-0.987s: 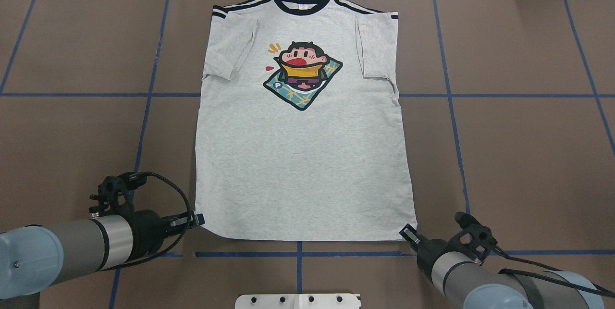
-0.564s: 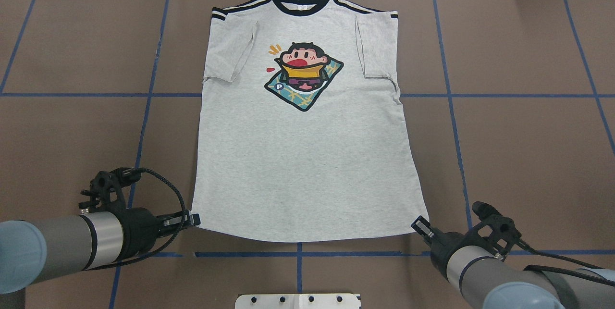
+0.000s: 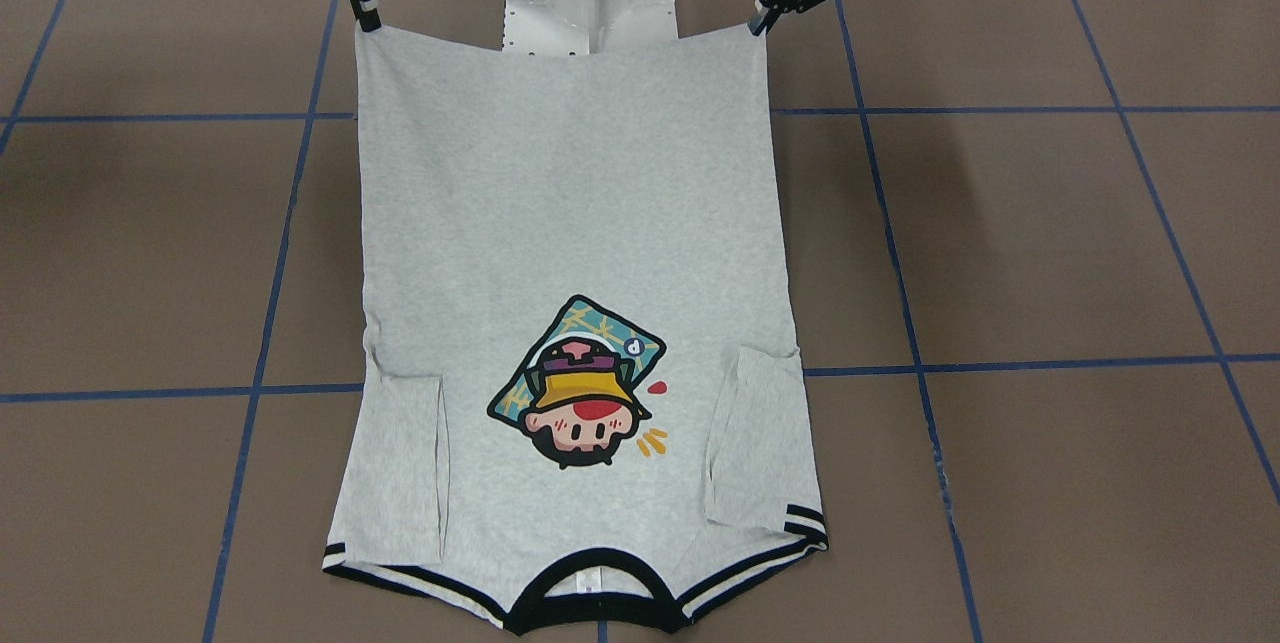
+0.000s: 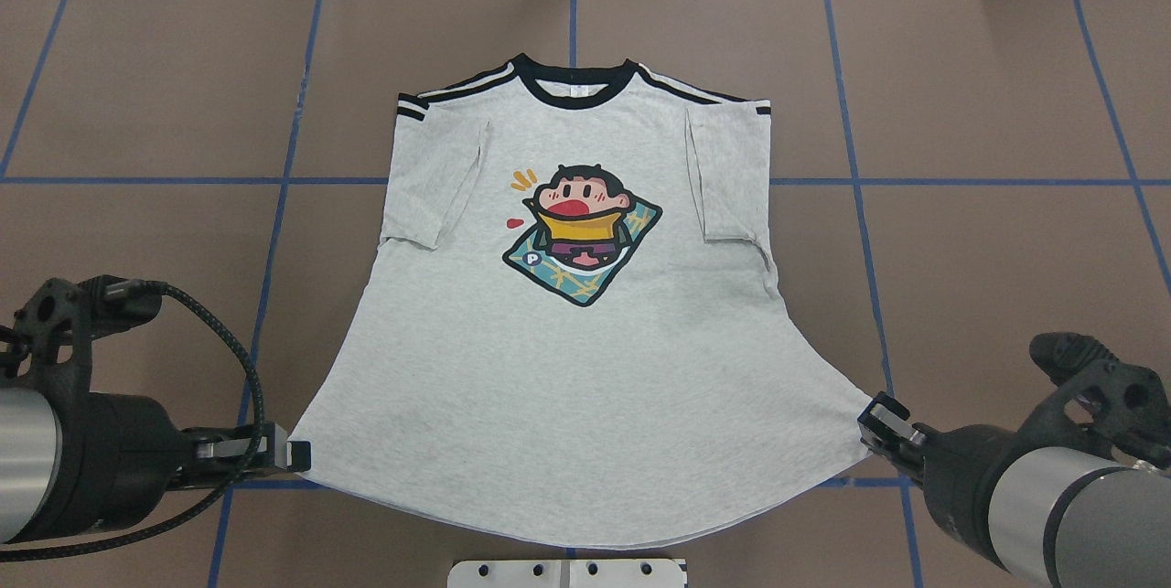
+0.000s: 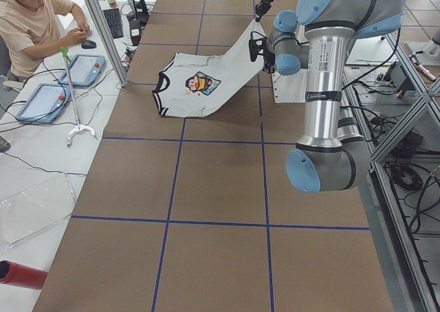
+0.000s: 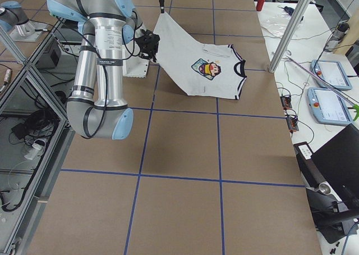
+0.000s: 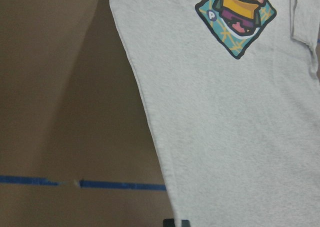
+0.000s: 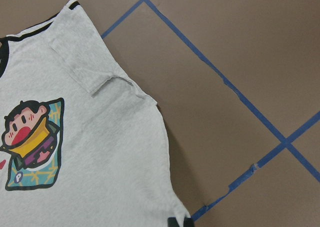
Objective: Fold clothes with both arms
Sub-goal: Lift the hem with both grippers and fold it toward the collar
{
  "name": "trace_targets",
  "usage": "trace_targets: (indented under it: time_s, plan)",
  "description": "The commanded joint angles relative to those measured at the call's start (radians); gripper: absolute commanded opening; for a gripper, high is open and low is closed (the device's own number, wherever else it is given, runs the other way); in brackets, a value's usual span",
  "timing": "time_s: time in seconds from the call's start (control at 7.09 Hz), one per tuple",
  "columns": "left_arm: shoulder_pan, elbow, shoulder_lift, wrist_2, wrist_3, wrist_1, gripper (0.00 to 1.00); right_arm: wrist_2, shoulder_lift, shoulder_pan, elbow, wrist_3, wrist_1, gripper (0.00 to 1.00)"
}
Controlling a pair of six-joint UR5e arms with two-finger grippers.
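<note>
Left gripper (image 4: pixel 291 455): pressed together on the T-shirt (image 4: pixel 585 368) at the hem corner on its own side, holding that corner up off the table.
Right gripper (image 4: pixel 880 421): pinching the opposite hem corner, also raised.
T-shirt position: the hem is stretched between the two grippers, above the white base plate (image 4: pixel 567 572). The cloth slopes down and away from them, and the collar end lies flat on the table, well apart from both.
T-shirt look: light heather grey, front up, with a black collar (image 4: pixel 574 94), striped shoulders and a cartoon print (image 4: pixel 583 231) on the chest. Both sleeves are folded inward over the body.
Surface: brown table (image 4: pixel 1006 295) crossed by blue tape lines (image 4: pixel 1006 181).
Room: beyond the collar end, a person (image 5: pixel 34 27) sits at a white bench beside two control tablets (image 5: pixel 84 68).
</note>
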Motion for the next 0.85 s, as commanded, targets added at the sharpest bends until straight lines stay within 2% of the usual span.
trace_targets:
  time_s: [0.0, 0.14, 0.28, 0.42, 0.56, 0.71]
  plan:
    - [-0.079, 0.175, -0.191, -0.024, 0.096, 0.055, 0.0, 0.029, 0.184, 0.123, -0.15, -0.188, -0.042, 0.0]
    - [-0.136, 0.304, -0.271, -0.025, 0.146, 0.052, 0.0, 0.032, 0.275, 0.208, -0.266, -0.291, -0.034, 0.0]
    - [-0.227, 0.378, -0.313, -0.033, 0.238, 0.051, 0.0, 0.091, 0.317, 0.306, -0.331, -0.359, -0.03, 0.0]
    - [-0.28, 0.441, -0.318, -0.03, 0.266, 0.048, 0.0, 0.121, 0.329, 0.38, -0.4, -0.423, 0.048, 0.0]
    - [-0.334, 0.505, -0.359, -0.03, 0.268, 0.041, 0.0, 0.123, 0.335, 0.446, -0.525, -0.465, 0.174, 0.0]
    - [-0.355, 0.614, -0.425, -0.025, 0.266, 0.035, 0.0, 0.132, 0.337, 0.489, -0.644, -0.517, 0.282, 0.0]
